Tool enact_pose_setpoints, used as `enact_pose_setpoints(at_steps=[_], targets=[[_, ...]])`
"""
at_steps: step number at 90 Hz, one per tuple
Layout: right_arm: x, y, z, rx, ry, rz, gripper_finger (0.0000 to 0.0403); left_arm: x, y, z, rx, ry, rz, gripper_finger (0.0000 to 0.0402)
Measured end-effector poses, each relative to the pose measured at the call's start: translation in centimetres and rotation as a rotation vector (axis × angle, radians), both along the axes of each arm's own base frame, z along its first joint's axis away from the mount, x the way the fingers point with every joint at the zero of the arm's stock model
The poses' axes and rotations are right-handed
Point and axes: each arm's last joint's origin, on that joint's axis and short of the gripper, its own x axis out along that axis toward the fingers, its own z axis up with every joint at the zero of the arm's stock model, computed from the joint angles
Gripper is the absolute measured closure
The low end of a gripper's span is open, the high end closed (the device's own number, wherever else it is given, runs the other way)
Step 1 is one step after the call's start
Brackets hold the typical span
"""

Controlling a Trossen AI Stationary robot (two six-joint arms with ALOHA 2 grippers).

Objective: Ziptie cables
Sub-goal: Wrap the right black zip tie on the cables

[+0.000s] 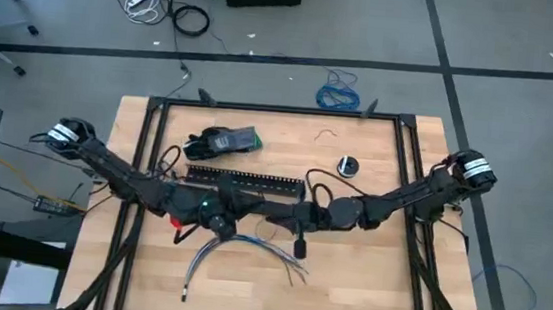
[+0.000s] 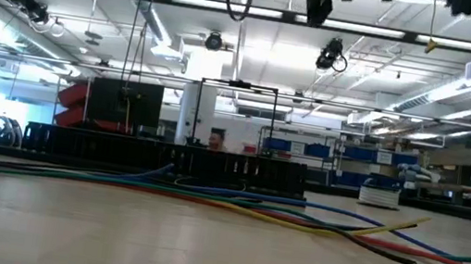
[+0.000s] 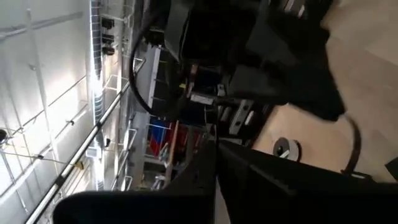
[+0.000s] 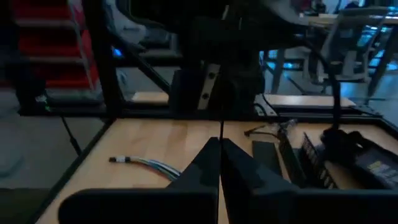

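The cables (image 1: 238, 252) lie in a loose arc on the wooden bench (image 1: 366, 283), near its front edge, just in front of the long black slotted channel (image 1: 245, 181). Both arms meet above mid-bench. The left gripper (image 3: 214, 180) and the right gripper (image 4: 219, 163) each show fingers pressed together, holding nothing visible.

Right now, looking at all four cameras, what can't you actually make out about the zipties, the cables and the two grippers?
- Zipties: none can be picked out in any view; too thin, or hidden under the arms in the high view.
- Cables: the bundle's upper part runs under the left gripper in the high view.
- Right gripper: anything pinched between its closed fingers is hidden in the right wrist view.
- Low view: both grippers are cut off by the top edge.
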Motion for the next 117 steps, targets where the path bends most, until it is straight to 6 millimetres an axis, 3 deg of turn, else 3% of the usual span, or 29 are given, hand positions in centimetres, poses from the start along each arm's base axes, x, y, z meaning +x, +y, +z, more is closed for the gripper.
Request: enact_pose_setpoints(at_steps=[40, 117], targets=[[-0.4, -1.2, -0.7, 0.05, -0.049, 0.054, 0.0402, 1.7, 0.9, -1.0, 0.089, -0.01, 0.051, 0.0401], [-0.2, -2.1, -1.0, 0.05, -0.02, 0.05, 0.0403, 1.8, 1.1, -0.8, 0.055, -0.039, 0.031, 0.0401]])
